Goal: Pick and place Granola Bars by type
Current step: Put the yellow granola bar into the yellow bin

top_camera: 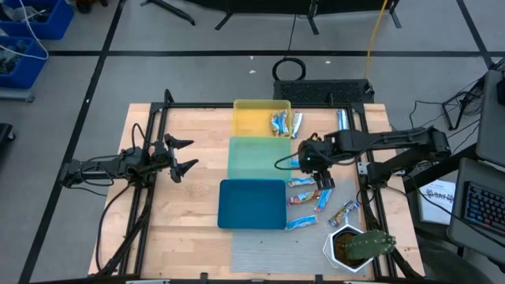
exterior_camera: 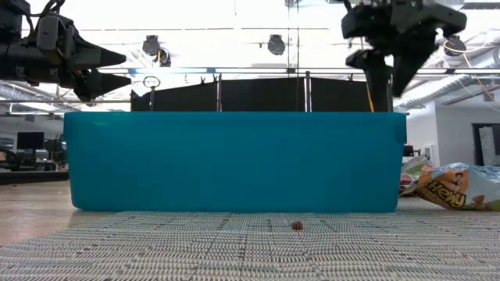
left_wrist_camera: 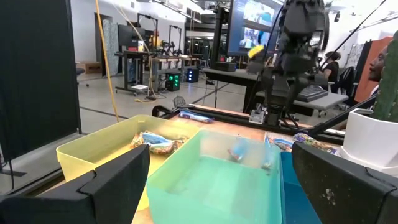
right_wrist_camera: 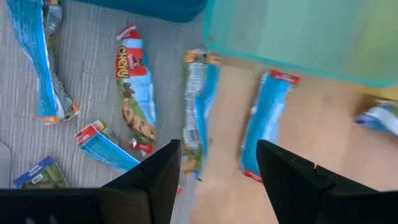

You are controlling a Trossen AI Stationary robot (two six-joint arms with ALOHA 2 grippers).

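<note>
Several shiny blue wrapped granola bars lie flat on the table and mat right of the trays. Two more rest inside the yellow tray, and one lies alone near the far edge. My right gripper hovers open above the loose bars. In the right wrist view its fingers stand above two bars beside the green tray, touching neither. My left gripper waits open, raised left of the trays, and it shows in the low view as well.
Yellow, green and blue trays stand in a row from far to near at the table's middle. A white pot with a plant sits at the near right corner. A grey mat covers the near edge.
</note>
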